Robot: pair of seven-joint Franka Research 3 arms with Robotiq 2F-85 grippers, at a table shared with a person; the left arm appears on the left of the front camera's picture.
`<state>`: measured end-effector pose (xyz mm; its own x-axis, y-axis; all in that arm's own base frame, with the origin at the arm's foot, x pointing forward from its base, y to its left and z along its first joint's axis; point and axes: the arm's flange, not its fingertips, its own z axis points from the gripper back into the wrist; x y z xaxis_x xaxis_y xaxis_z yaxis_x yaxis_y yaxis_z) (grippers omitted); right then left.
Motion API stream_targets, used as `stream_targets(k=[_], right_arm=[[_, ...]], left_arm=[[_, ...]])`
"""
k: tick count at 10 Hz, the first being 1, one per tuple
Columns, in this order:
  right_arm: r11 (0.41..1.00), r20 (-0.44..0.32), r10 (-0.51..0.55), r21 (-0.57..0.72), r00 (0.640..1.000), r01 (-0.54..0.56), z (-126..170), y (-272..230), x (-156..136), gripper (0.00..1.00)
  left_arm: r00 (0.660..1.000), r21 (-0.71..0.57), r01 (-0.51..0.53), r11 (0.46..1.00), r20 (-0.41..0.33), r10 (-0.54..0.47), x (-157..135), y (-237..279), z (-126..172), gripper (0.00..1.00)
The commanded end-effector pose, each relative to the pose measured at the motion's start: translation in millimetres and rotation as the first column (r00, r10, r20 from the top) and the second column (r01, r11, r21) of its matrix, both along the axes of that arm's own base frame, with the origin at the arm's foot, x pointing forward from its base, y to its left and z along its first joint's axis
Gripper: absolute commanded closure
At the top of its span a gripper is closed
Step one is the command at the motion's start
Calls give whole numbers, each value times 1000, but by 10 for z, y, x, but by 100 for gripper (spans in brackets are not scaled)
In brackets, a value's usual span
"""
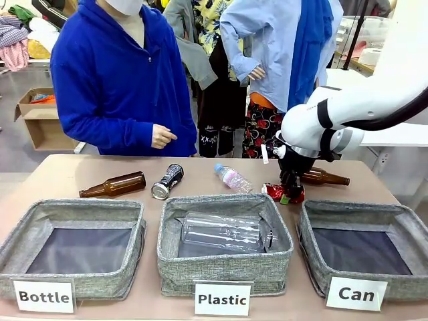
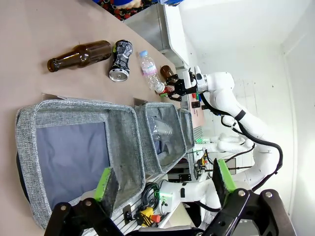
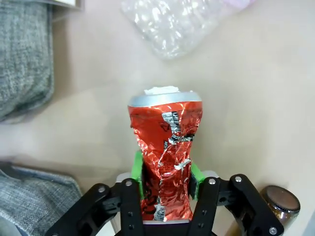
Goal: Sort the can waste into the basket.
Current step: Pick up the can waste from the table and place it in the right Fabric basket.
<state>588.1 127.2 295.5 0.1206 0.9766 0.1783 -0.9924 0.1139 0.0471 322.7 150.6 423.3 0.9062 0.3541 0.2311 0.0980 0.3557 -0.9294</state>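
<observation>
The crushed red can lies on the table behind the gap between the two right-hand bins. My right gripper reaches down onto it. In the right wrist view the green pads press both sides of the red can, so my right gripper is shut on it. The black can with a silver end lies on its side at the table's middle. The "Can" basket stands at the front right with a bare dark bottom. My left gripper hangs open beside the "Bottle" bin, far from the black can.
Brown bottles lie at the left and behind my right gripper. A clear plastic bottle lies beside the red can. The "Plastic" bin holds a clear bottle. The "Bottle" bin is front left. A person stands at the far edge.
</observation>
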Motion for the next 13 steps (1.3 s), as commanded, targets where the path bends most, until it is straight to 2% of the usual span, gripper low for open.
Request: stream_targets(k=[1, 3, 4, 6, 8, 9, 10, 13], right_arm=[[999, -8, -25, -29, 1000, 24, 65, 28, 54, 100], [999, 9, -17, -34, 1000, 17, 206, 31, 33, 100], [1000, 36, -8, -20, 999, 9, 476, 27, -27, 100], [998, 89, -59, -6, 994, 60, 1285, -98, -349, 100], [996, 49, -83, -25, 995, 84, 1883, -430, -918, 100], [992, 48, -118, -34, 992, 120, 1948, -582, -1082, 100], [994, 28, -98, -36, 995, 99, 1960, -795, -1415, 100], [998, -28, -43, 41, 999, 44, 1590, -1395, -2107, 100]], left_arm=[[1000, 1, 11, 1000, 26, -11, -14, 10, 3, 0], [1000, 1, 11, 1000, 26, -11, -14, 10, 3, 0], [1000, 1, 11, 1000, 26, -11, -14, 10, 3, 0], [1000, 1, 11, 1000, 26, -11, -14, 10, 3, 0], [1000, 1, 11, 1000, 26, -11, -14, 10, 3, 0], [1000, 1, 11, 1000, 26, -11, -14, 10, 3, 0], [1000, 1, 11, 1000, 26, -11, -14, 10, 3, 0], [1000, 1, 11, 1000, 26, -11, -14, 10, 3, 0]])
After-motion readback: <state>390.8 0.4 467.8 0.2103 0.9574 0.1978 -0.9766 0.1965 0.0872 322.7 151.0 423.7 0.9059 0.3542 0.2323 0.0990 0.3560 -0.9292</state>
